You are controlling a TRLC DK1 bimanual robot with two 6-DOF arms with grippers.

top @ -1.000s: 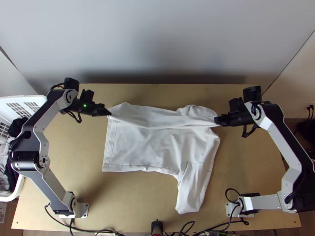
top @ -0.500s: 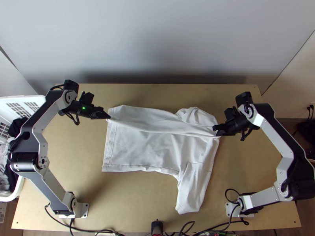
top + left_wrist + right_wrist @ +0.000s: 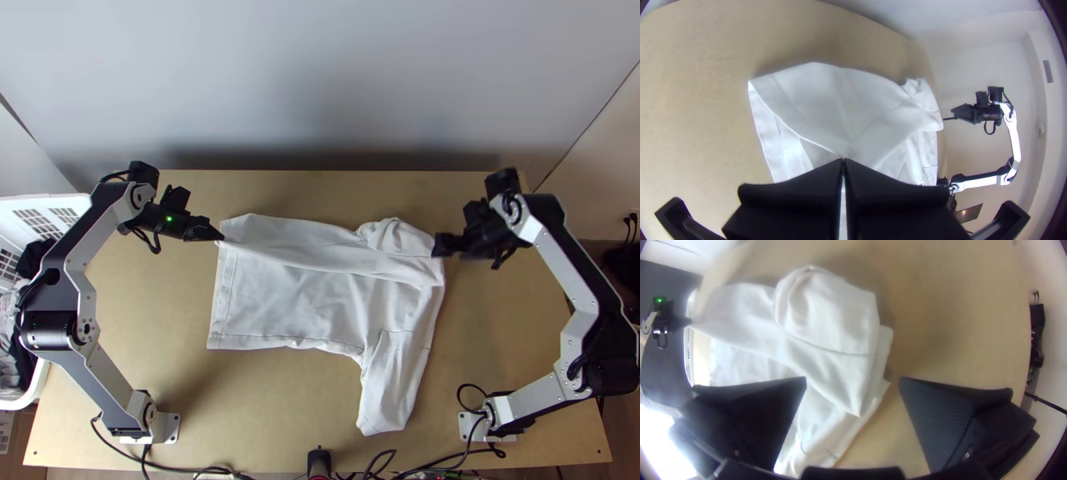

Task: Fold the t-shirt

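Pinching t-shirt (image 3: 300, 300) edge, left tool (image 3: 222, 238); right tool (image 3: 438, 245) spread wide.

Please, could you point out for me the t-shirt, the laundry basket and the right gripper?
T-shirt (image 3: 296, 300): top view, on its body.
Laundry basket (image 3: 35, 387): top view, on its rim.
Right gripper (image 3: 853, 378): right wrist view, midway between its fingertips.

Silver-grey links (image 3: 568, 270) carry black joints (image 3: 53, 330), looping cables (image 3: 147, 238) and a green light (image 3: 169, 218).

top camera high over table (image 3: 280, 408), facing steeply down; wrist cameras nearer, at opposite ends, sharing t-shirt (image 3: 296, 300).
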